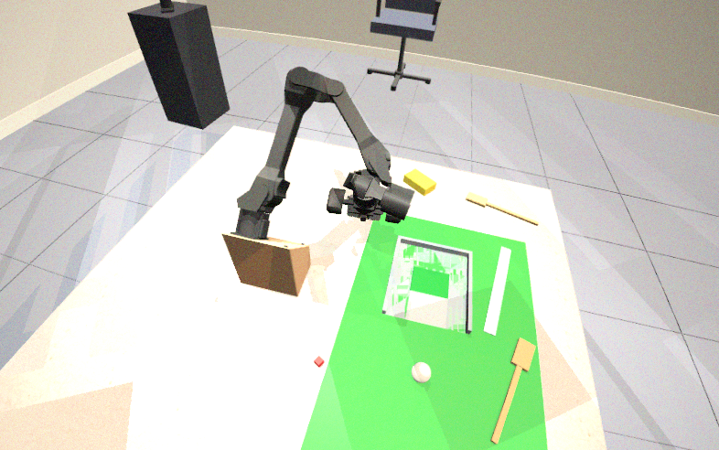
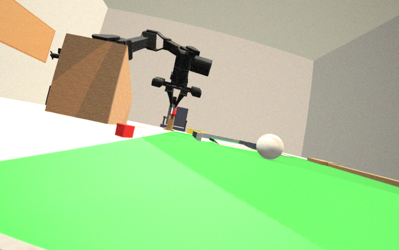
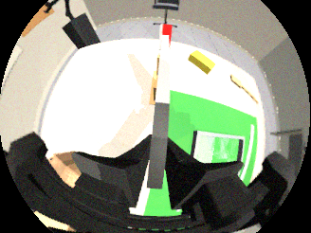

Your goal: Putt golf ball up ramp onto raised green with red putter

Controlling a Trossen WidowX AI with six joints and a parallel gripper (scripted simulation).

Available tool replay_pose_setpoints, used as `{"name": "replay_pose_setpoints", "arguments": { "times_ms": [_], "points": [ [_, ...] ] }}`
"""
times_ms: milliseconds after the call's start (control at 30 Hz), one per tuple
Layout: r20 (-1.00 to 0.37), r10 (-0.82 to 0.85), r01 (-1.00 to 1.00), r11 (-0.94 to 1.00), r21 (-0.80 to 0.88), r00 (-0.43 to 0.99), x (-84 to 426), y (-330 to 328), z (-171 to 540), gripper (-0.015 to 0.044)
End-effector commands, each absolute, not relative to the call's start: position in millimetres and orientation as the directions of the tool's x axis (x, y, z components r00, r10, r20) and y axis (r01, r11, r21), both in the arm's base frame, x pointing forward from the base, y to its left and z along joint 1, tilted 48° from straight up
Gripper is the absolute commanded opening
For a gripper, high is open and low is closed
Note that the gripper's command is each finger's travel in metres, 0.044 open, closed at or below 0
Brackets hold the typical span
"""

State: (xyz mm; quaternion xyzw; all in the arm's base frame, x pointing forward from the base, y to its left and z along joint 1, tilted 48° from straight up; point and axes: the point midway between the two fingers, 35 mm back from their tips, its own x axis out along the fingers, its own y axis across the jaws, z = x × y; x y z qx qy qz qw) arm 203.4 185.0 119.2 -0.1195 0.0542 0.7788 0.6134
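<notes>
The claw (image 2: 174,109) is pinching the red putter (image 2: 173,112) near one end; swinging it toward the golf ball (image 1: 421,371) is risking slipping

Off-task items: a yellow block (image 1: 419,182) lay near the table's far edge, with a small wooden paddle (image 1: 500,208) beside it toward the far right corner. A larger wooden paddle (image 1: 512,387) lay near the right edge. 1 small red cube (image 1: 318,361) sat toward the near edge. A dark cabinet (image 1: 179,63) and a chair (image 1: 404,32) stood on the floor beyond the table.
</notes>
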Motion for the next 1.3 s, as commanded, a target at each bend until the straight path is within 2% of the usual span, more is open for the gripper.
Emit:
{"name": "replay_pose_setpoints", "arguments": {
  "times_ms": [0, 333, 800, 1267],
  "points": [
    [-0.233, 0.949, -0.969, -0.236, -0.069, -0.214, 204.5, 178.9, 132.5, 0.0000],
    [-0.235, 0.949, -0.972, -0.228, -0.049, -0.210, 205.9, 170.1, 141.5, 0.0000],
    [-0.387, 0.913, -0.969, -0.033, 0.244, -0.128, 269.8, 116.1, 96.6, 0.0000],
    [-0.515, 0.853, -0.840, 0.218, 0.496, -0.082, 311.9, 40.7, 41.5, 0.0000]
  ]
}}
